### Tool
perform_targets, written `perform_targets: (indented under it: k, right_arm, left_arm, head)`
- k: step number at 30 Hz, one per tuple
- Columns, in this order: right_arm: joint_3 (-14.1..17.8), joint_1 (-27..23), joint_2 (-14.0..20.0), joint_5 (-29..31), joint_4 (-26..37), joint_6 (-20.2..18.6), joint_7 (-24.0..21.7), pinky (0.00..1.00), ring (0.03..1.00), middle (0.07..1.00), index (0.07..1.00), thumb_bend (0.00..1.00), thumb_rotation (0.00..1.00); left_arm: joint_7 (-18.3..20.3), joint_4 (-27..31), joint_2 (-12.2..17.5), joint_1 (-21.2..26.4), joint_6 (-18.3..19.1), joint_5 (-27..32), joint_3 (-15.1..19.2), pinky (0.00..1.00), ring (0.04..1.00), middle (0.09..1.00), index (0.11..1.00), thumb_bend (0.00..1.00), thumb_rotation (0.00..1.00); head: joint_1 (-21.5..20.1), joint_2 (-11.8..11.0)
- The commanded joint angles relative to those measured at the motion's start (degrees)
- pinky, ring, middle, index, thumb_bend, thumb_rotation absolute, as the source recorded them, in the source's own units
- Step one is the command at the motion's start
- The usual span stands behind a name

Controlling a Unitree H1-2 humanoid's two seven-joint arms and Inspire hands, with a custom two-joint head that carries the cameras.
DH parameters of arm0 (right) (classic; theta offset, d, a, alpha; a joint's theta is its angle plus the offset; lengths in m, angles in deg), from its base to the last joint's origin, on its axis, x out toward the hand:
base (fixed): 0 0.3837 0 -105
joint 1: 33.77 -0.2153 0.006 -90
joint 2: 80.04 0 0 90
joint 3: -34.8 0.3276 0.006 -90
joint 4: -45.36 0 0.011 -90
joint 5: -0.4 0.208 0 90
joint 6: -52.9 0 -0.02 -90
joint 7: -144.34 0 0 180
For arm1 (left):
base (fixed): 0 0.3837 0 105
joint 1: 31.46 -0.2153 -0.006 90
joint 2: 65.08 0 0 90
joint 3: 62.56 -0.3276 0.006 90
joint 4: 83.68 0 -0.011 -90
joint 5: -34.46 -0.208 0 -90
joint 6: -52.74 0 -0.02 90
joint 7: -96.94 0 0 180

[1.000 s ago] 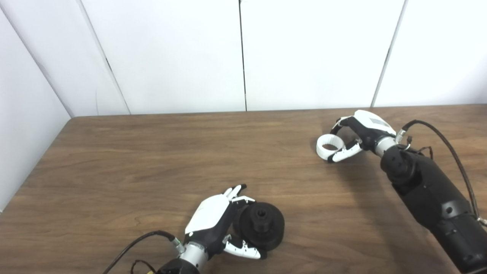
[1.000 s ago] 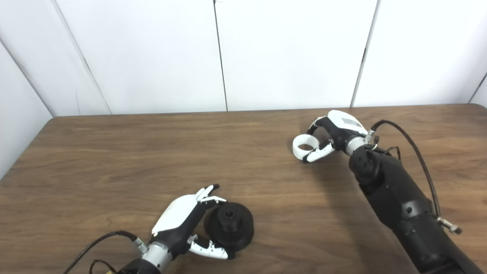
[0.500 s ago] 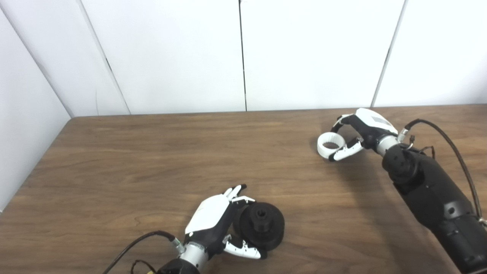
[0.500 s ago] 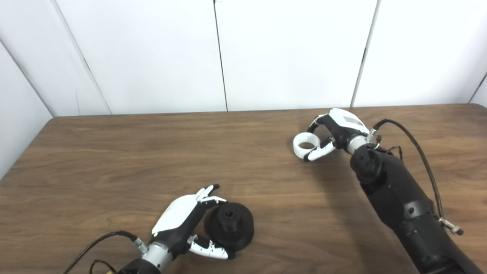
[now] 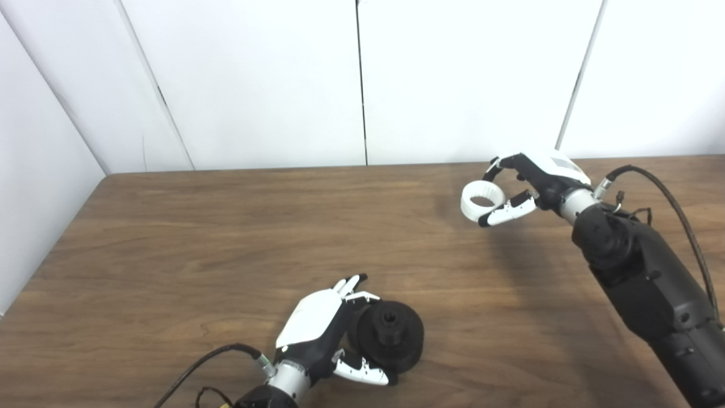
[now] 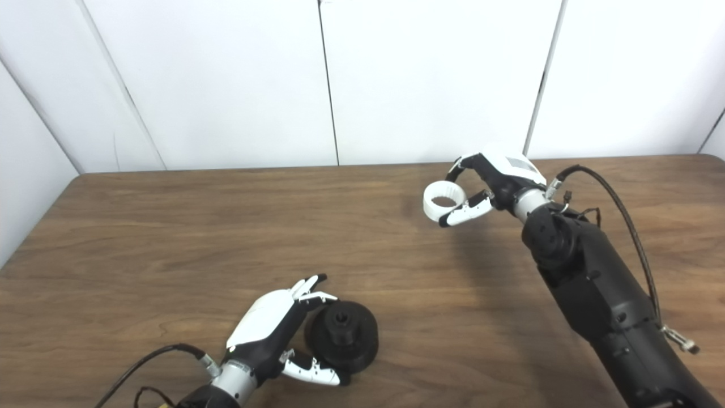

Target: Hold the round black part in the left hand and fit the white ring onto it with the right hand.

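A: What does my left hand [image 5: 317, 334] have?

B: It sits low at the near edge of the bench [image 5: 170, 238], fingers [image 5: 351, 283] curled round the far side of the black part [image 5: 391, 337] and thumb [image 5: 362, 372] hooked along its near side. The part rests on the wood with its hub facing up and a little toward me. The fingers cup it loosely; I see contact at the thumb tip and at the upper fingers.

A: And my right?

B: My right hand [image 6: 498, 181] is at the far right, close to the back edge of the bench. It pinches the white ring [image 6: 443, 202] between the thumb [image 6: 461, 212] below and the fingers [image 6: 461, 164] above. The ring sticks out to the left of the hand, its opening facing mostly up, so I look down through it to the wood.

A: Is the ring touching the bench?

B: It looks clear of it: a soft shadow lies on the wood below and to the right of the hand, apart from the ring itself.

A: How far are ring and part from each other?

B: Well apart. The ring is far right, the part near centre by the front edge, with bare wood between them.

A: Anything else I should know?

B: A black cable [image 5: 662, 192] loops off my right wrist, another [image 5: 209, 362] trails from my left. White wall panels [image 5: 255, 79] stand behind the bench.
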Motion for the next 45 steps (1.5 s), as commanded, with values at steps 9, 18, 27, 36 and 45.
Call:
perform_targets:
  k: [9, 18, 27, 36, 45]
  right_arm:
    - [1.31, 0.45, 1.68, -1.19, 10.18, -2.77, -3.64, 0.76, 0.897, 0.846, 0.605, 0.77, 0.26]
    - [2.03, 3.19, 0.87, -1.16, 19.36, -5.72, -6.67, 0.75, 0.893, 0.845, 0.596, 0.77, 0.23]
    - [1.77, 6.22, 0.31, -0.77, 26.89, -7.09, -9.68, 0.76, 0.893, 0.847, 0.496, 0.53, 0.16]
    - [1.71, 8.19, -1.45, -1.32, 32.83, -7.58, -10.89, 0.75, 0.883, 0.848, 0.493, 0.52, 0.15]
    - [0.84, 9.06, -1.84, -1.41, 35.76, -7.52, -13.9, 0.75, 0.887, 0.848, 0.492, 0.52, 0.15]
  left_arm:
    - [1.06, -2.16, -0.1, -0.17, -0.08, 0.71, -0.77, 0.96, 1.0, 1.0, 0.723, 0.88, 0.22]
    - [0.87, -2.63, -0.35, -0.04, -0.01, 0.69, -0.78, 0.97, 1.0, 1.0, 0.72, 0.88, 0.21]
    - [0.38, -3.33, -0.63, 0.17, -0.23, 0.43, -0.66, 0.95, 1.0, 1.0, 0.722, 0.88, 0.21]
    - [0.93, -2.86, -1.01, 0.37, 0.39, -0.2, -0.87, 0.96, 1.0, 1.0, 0.716, 0.88, 0.2]
    - [0.67, -2.88, -0.74, 0.22, -0.06, 0.76, -0.49, 0.96, 1.0, 1.0, 0.719, 0.88, 0.21]
  head:
    - [0.19, 0.11]
    - [0.33, -0.03]
    - [0.58, -0.19]
    - [1.07, 0.03]
    - [1.14, 0.14]
